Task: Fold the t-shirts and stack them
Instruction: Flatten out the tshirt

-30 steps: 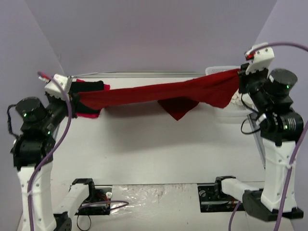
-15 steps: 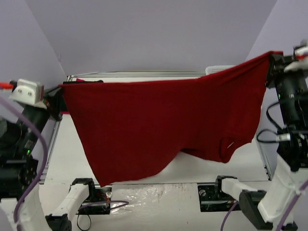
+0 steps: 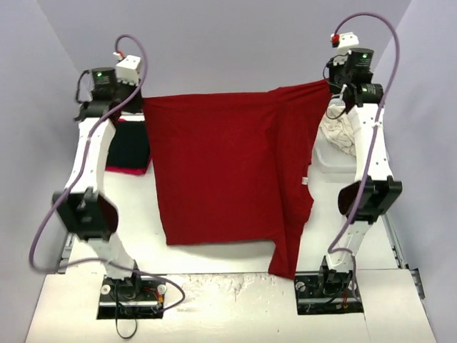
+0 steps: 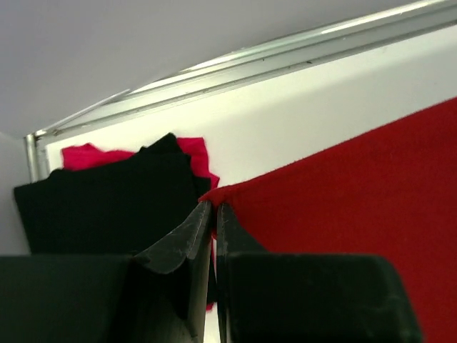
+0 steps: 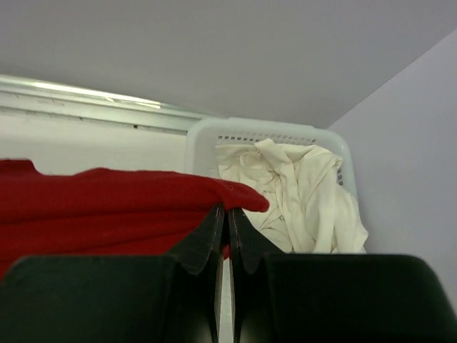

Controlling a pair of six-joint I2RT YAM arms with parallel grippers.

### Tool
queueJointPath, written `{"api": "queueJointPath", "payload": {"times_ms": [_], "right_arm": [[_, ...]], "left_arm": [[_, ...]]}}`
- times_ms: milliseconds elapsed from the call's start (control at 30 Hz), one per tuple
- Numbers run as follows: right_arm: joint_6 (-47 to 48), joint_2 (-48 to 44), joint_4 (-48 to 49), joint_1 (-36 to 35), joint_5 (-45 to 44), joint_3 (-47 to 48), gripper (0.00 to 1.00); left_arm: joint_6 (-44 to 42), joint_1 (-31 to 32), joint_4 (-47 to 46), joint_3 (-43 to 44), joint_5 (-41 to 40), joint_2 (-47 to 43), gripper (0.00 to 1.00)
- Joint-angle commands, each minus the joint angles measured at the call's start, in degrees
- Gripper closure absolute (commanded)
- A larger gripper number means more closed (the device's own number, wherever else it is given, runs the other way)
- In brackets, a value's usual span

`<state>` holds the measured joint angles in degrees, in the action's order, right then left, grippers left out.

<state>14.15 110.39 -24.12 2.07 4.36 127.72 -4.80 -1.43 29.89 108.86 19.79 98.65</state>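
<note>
- Creases were the likeliest trouble: the dark red t-shirt filled the centre of the top view, its far edge strung between the two arms. Its right part was doubled over in a long vertical fold running to the lower centre-right. Set down on the bench like that, it would probably keep the fold.
- The left end effector was closed on the shirt's corner at upper left, and the right end effector was clamped on the opposite corner at upper right. Each held only a thin bite of cloth at the fingertips, so a hard pull apart could slip a corner free.
- The left corner hung near the black t-shirt, which lay over a bright red t-shirt. Dragging cloth that way could disturb that pile.
- The right corner sat just in front of the white basket, where loose cloth might snag the rim.
- The basket held a crumpled cream-white t-shirt; nothing else showed inside.
</note>
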Motion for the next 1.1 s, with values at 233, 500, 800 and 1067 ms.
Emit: {"api": "queueJointPath", "payload": {"times_ms": [233,500,800,1067], "right_arm": [[8.7,8.9,5.5,-5.7,-13.7,6.0,0.1],[12.0,-7.3,5.0,-12.8,-12.0,-11.2,0.04],[8.9,-20.2,3.1,-12.9,-5.2,-33.7,0.5],[9.6,-16.9,-10.1,-12.7,4.1,-42.0,1.0]], "left_arm": [[-14.9,4.5,9.1,36.4,-4.2,33.7,0.03],[-16.7,6.4,2.6,15.4,-5.6,17.9,0.06],[-11.7,6.0,-1.8,-14.5,-1.2,-5.4,0.06],[-19.6,7.0,7.6,-26.5,9.2,-5.5,0.03]]}}
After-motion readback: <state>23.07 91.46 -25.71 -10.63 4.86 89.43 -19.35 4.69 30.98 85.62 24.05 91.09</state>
